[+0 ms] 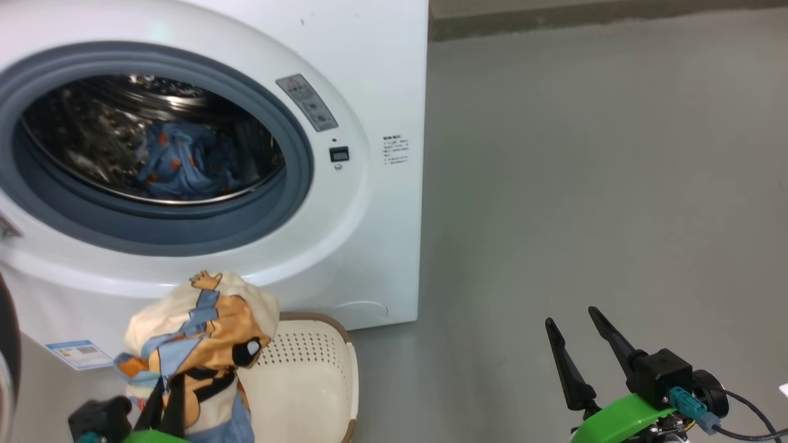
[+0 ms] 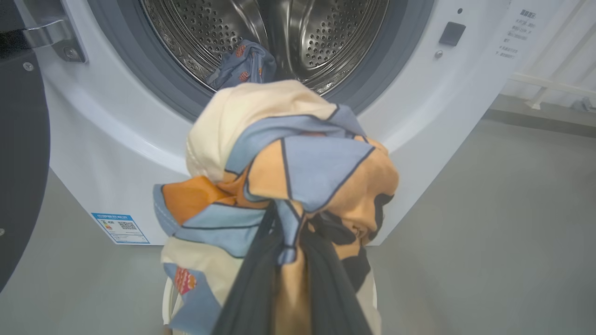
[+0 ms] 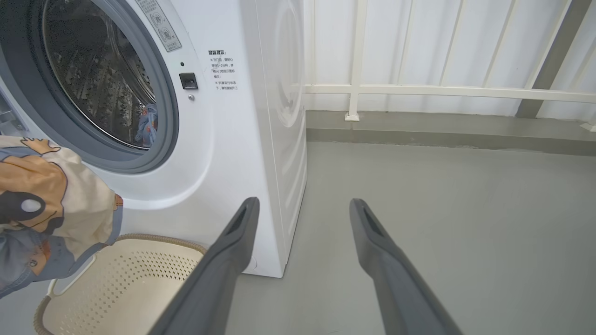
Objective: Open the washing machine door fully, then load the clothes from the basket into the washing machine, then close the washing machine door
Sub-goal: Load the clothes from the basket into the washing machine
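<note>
I was in the middle of the loading step. The left gripper (image 2: 288,232) had its two fingers pressed together on a patterned garment (image 1: 197,344), cream, orange and blue. The bundle hung above the basket (image 1: 308,369), which stood on the floor (image 1: 585,184) just in front of the washing machine (image 1: 369,92), below the right part of the opening. The right gripper (image 1: 571,315) was spread and held nothing, well apart to the right over bare floor.

The washing machine door (image 2: 21,153) stood open at the far left, so the way in was free. A blue garment (image 1: 178,163) lay at the bottom of the drum (image 1: 92,123).

To do this step well, I judged that I had to raise the bundle higher than the lower lip of the grey seal (image 1: 295,166) before going forward, because the loose ends hung below the fingers and could drag on the rubber. Then I should carry it deep past the seal and separate the fingers only when the whole cloth was over the steel, so no tail stayed on the lip to be caught when the door closes. I should also keep the arm away from the door on the left. What I could see of the basket inside looked empty, but the bundle hid part of it.
</note>
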Motion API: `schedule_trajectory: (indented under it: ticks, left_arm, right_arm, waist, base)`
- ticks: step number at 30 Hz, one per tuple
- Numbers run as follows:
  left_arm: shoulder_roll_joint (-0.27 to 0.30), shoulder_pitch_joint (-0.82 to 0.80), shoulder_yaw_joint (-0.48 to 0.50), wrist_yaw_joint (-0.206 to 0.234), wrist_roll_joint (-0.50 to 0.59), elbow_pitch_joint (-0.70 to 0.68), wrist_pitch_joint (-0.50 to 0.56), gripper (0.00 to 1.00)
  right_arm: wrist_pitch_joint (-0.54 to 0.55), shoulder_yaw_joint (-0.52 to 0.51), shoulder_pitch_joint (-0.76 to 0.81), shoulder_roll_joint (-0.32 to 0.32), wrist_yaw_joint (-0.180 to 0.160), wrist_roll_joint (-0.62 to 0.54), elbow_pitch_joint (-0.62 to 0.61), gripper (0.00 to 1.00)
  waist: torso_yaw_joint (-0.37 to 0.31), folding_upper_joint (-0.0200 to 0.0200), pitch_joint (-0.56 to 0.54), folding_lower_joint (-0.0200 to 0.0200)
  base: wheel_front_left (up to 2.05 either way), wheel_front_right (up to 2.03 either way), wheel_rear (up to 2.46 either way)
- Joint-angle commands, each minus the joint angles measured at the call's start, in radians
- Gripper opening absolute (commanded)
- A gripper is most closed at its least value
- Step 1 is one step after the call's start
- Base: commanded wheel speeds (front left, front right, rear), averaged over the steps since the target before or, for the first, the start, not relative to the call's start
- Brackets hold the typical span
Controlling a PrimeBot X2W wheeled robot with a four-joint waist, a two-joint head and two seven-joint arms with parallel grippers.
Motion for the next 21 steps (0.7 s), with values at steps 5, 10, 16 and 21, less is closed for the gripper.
schedule_trajectory:
  ticks: [5, 10, 16, 21]
  left_arm:
    - [-0.014, 0.029, 0.073, -0.012, 0.029, -0.077, -0.014, 0.0]
    - [-0.035, 0.046, 0.104, -0.025, 0.055, -0.108, -0.014, 0.0]
    - [-0.062, 0.052, 0.13, -0.042, 0.081, -0.125, -0.014, 0.0]
    - [-0.074, 0.054, 0.147, -0.053, 0.095, -0.129, -0.014, 0.0]
  right_arm:
    - [-0.005, 0.018, 0.006, -0.003, 0.002, -0.003, -0.02, 1.0]
    - [-0.005, 0.016, 0.01, -0.003, 0.002, -0.004, -0.024, 1.0]
    - [-0.005, 0.019, 0.011, -0.003, 0.002, -0.003, -0.027, 1.0]
    - [-0.005, 0.021, 0.01, -0.003, 0.002, -0.003, -0.026, 1.0]
  waist:
    - [0.027, 0.0, -0.042, 0.0]
    - [0.028, 0.0, -0.046, 0.0]
    - [0.025, 0.0, -0.043, 0.0]
    - [0.022, 0.0, -0.04, 0.0]
  base:
    - [0.0, 0.0, 0.0]
    - [0.0, 0.0, 0.0]
    - [0.0, 0.0, 0.0]
    - [0.0, 0.0, 0.0]
